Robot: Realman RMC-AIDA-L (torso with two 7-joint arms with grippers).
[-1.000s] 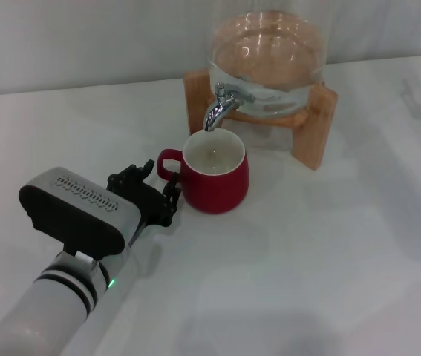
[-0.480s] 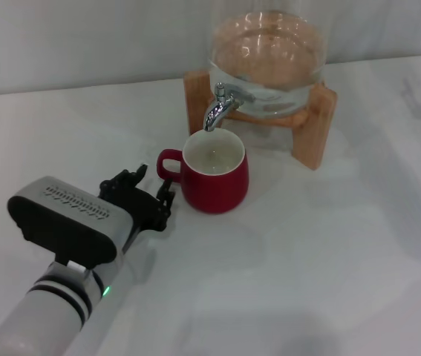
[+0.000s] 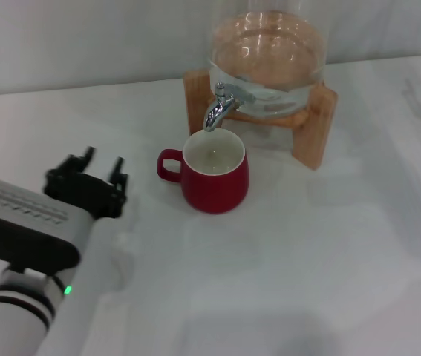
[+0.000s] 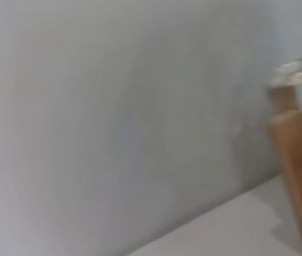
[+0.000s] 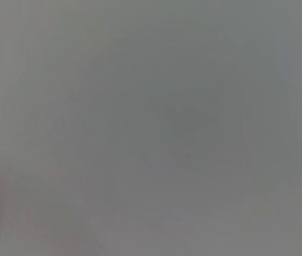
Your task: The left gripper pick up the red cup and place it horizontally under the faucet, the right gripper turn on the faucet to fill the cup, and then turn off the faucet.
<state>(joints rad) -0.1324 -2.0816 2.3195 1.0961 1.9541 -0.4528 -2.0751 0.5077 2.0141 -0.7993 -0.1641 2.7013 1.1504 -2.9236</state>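
Note:
The red cup [image 3: 214, 175] stands upright on the white table, its white inside showing and its handle toward the left. It sits directly below the chrome faucet [image 3: 219, 108] of the glass jar [image 3: 269, 59]. My left gripper [image 3: 99, 165] is open and empty, well to the left of the cup and apart from it. The right gripper is out of view; the right wrist view shows only plain grey. In the left wrist view mostly the wall and a wooden leg of the stand [image 4: 295, 170] appear.
The jar rests on a wooden stand [image 3: 315, 126] at the back of the table [image 3: 307, 282], close to the wall. Open tabletop lies in front of and to the right of the cup.
My left gripper has drawn back to the left and away from the cup's handle. The cup stays put under the faucet.

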